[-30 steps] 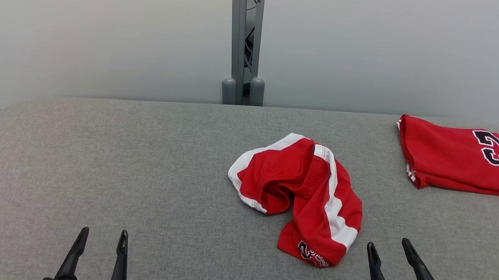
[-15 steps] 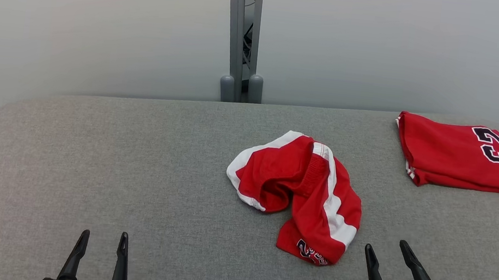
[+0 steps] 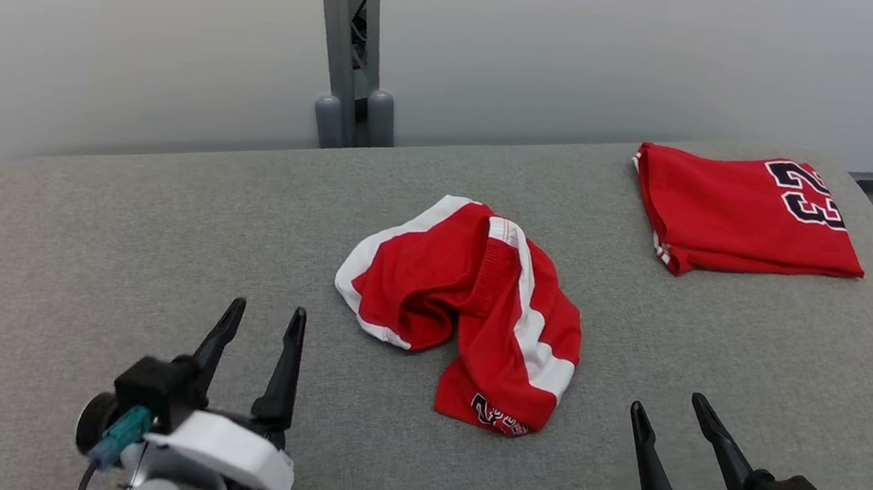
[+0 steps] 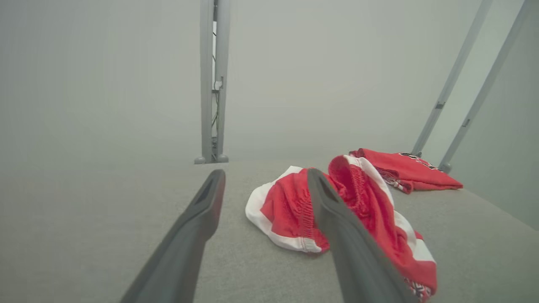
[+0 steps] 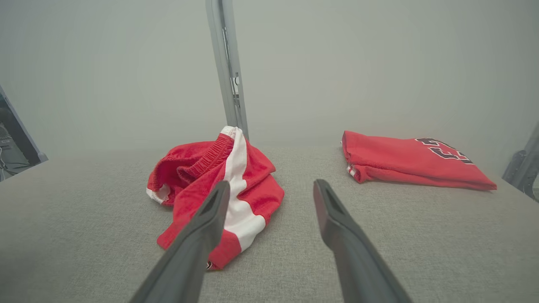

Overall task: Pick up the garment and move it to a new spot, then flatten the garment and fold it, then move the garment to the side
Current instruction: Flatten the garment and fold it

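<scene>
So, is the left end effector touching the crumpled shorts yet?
Apart. The head view shows bare grey table between the left end effector and the crumpled shorts.

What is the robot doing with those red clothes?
The robot seems to be getting ready to pick up the crumpled red and white shorts in the middle of the grey table. Its left hand and right hand are both open and hold nothing, one on each side of the shorts, not touching them. A red shirt lies neatly folded at the far right corner.
</scene>
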